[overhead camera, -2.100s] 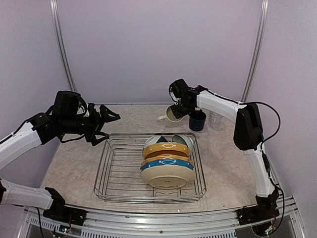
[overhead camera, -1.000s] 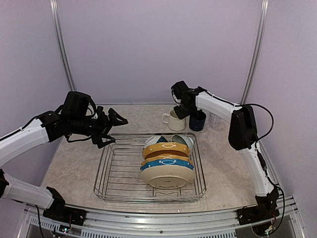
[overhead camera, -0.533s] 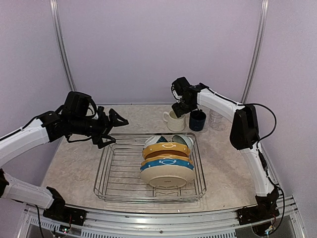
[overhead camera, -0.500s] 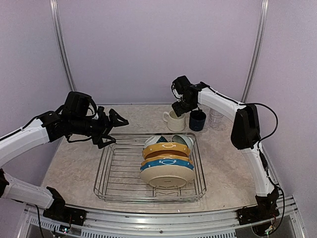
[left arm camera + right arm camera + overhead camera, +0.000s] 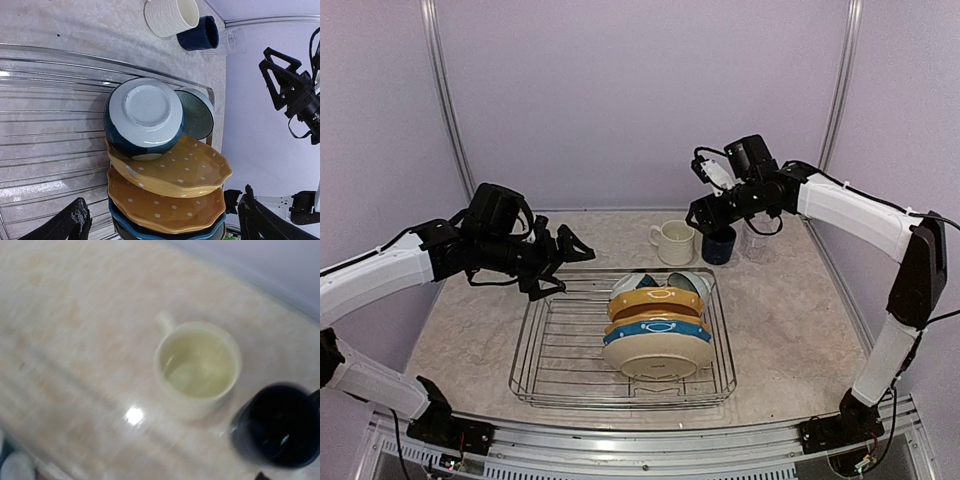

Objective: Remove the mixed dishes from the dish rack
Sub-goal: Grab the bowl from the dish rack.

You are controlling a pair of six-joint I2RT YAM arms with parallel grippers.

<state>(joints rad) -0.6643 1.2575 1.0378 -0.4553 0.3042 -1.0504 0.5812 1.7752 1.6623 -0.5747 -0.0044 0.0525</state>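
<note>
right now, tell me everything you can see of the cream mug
The cream mug stands upright and empty on the marbled table, just beyond the far edge of the dish rack. It looks like glazed ceramic, with a ribbed outer wall and a small handle pointing left in the top view. The navy mug sits close on its right; contact cannot be told. Nothing grips it.

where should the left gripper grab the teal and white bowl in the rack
Probably its upper rim, coming from above. The bowl stands on edge in the dish rack, its foot facing left, leaning against the yellow plates. The left gripper, open, could pinch the wall across that rim. How much room there is behind the bowl is not clear.
</note>
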